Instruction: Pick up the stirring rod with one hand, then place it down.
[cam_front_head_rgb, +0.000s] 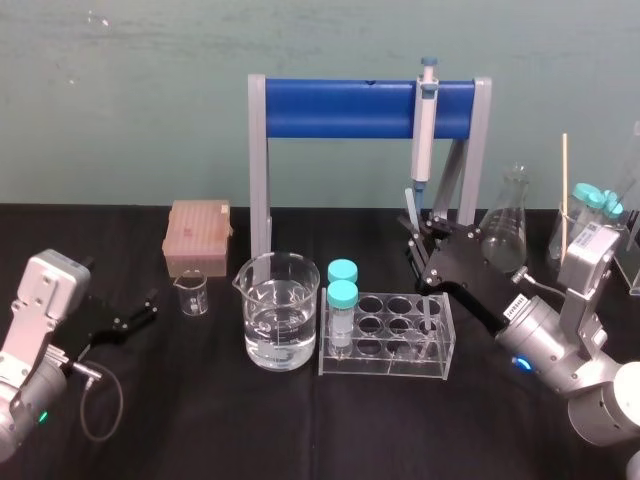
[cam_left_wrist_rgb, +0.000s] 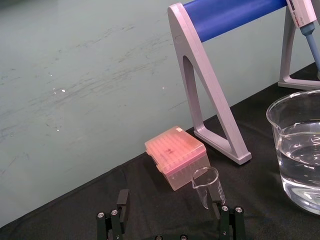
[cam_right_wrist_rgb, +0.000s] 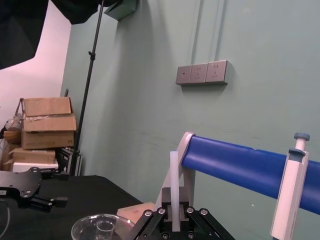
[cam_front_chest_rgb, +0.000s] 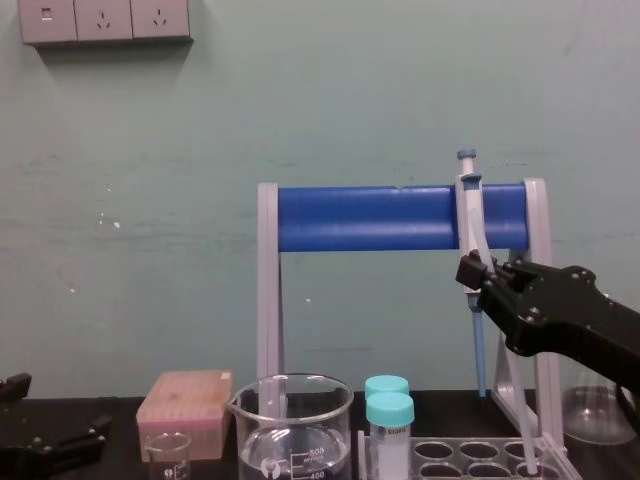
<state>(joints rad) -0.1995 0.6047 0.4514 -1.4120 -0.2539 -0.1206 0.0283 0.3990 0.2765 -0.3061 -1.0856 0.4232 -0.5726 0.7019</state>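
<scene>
My right gripper (cam_front_head_rgb: 415, 228) is shut on the stirring rod (cam_front_head_rgb: 428, 318), a thin whitish translucent rod. The rod slants down from the jaws, and its lower end stands in a right-hand hole of the clear tube rack (cam_front_head_rgb: 388, 340). The chest view shows the rod (cam_front_chest_rgb: 512, 400) running from the right gripper (cam_front_chest_rgb: 478, 272) down into the rack. In the right wrist view the rod (cam_right_wrist_rgb: 174, 185) rises upright between the closed fingers. My left gripper (cam_front_head_rgb: 148, 308) rests open on the table at the far left, with nothing between its fingers (cam_left_wrist_rgb: 230, 220).
A large beaker of water (cam_front_head_rgb: 281, 310) stands left of the rack, which also holds two teal-capped tubes (cam_front_head_rgb: 342, 290). A small beaker (cam_front_head_rgb: 191, 293) and a pink tip box (cam_front_head_rgb: 199, 235) sit near the left gripper. A pipette (cam_front_head_rgb: 426, 130) hangs on the blue stand (cam_front_head_rgb: 340, 108). A flask (cam_front_head_rgb: 505, 230) stands at the back right.
</scene>
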